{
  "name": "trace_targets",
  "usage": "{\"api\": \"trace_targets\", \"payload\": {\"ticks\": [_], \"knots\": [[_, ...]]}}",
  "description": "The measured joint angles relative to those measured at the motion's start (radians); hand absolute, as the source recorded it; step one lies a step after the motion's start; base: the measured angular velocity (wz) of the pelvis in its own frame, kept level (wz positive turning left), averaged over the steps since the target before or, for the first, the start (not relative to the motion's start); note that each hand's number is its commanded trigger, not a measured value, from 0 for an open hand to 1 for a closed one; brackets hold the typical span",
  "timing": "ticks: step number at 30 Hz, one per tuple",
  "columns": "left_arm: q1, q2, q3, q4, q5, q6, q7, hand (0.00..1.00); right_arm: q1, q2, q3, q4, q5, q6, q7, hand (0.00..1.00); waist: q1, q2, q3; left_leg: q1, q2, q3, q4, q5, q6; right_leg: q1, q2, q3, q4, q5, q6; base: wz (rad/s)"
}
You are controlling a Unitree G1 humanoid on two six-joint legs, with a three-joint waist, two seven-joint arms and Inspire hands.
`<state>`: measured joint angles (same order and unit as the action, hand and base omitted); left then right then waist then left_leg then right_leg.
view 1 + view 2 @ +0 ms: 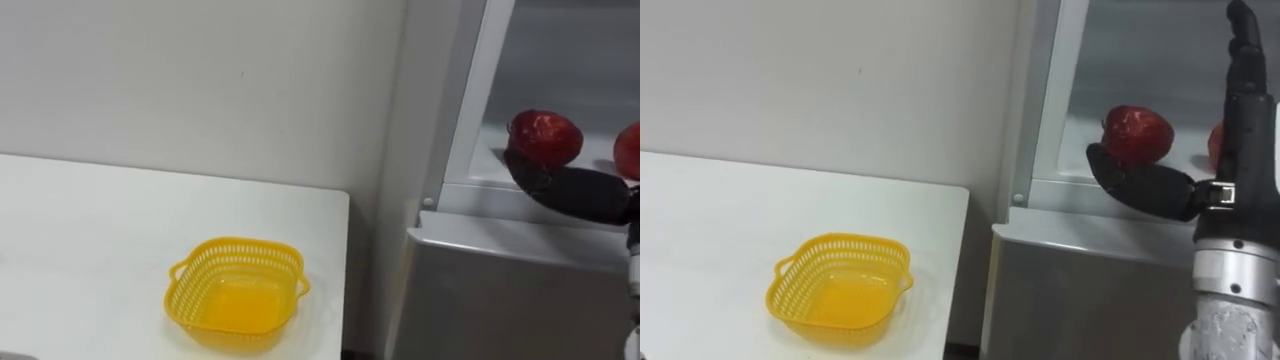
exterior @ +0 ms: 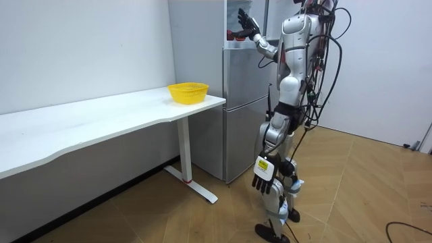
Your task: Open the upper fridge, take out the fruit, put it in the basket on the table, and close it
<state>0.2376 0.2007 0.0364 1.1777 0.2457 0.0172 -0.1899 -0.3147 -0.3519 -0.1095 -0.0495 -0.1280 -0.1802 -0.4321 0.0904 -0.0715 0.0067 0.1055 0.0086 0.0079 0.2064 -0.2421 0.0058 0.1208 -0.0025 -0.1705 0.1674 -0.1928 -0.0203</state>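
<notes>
A red apple (image 1: 1137, 135) lies on the white shelf (image 1: 478, 168) of the open upper fridge compartment. A second red fruit (image 1: 630, 148) sits just right of it, partly hidden. My right hand (image 1: 1242, 140) is raised inside the compartment, right beside the apple; its fingers (image 1: 1243, 50) stand straight up and its thumb (image 1: 1135, 183) stretches out under the apple's front. Nothing is in its grasp. In the room view I stand facing the fridge (image 2: 243, 101), right hand (image 2: 246, 25) up at the top compartment, left hand (image 2: 263, 177) hanging by my thigh with relaxed fingers.
A yellow mesh basket (image 1: 237, 295) with nothing in it sits near the right end of the white table (image 1: 80, 230), left of the fridge. The grey lower fridge door (image 1: 500, 290) is closed. A narrow gap separates table and fridge.
</notes>
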Motion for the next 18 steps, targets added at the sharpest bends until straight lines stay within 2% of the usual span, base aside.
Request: {"api": "trace_targets", "payload": {"ticks": [4,10,18], "knots": [[0.005,0.006,-0.001,-0.013,0.0,0.0,-0.014,0.0,-0.054,-0.004,0.0,0.075,0.005,0.008,0.0,0.0,-0.002,-0.001,-0.0012,-0.008,0.0,-0.005,0.009,0.0,0.0,-0.001,0.0,-0.004,0.002,0.0,0.0,0.04],[0.014,0.008,-0.001,-0.02,0.002,0.003,-0.022,0.0,-0.073,-0.015,0.0,0.124,0.026,0.009,0.014,0.0,0.0,-0.001,-0.0014,-0.01,-0.001,-0.013,0.015,0.0,0.0,0.002,0.0,-0.013,0.003,0.0,0.0,0.04],[0.016,0.009,0.001,-0.02,0.004,0.007,-0.021,0.0,-0.079,-0.024,0.0,0.16,0.048,0.029,0.03,0.0,0.0,0.004,-0.0039,-0.014,-0.002,-0.018,0.023,0.0,0.0,0.005,-0.002,-0.024,0.004,0.0,0.0,0.02]]}}
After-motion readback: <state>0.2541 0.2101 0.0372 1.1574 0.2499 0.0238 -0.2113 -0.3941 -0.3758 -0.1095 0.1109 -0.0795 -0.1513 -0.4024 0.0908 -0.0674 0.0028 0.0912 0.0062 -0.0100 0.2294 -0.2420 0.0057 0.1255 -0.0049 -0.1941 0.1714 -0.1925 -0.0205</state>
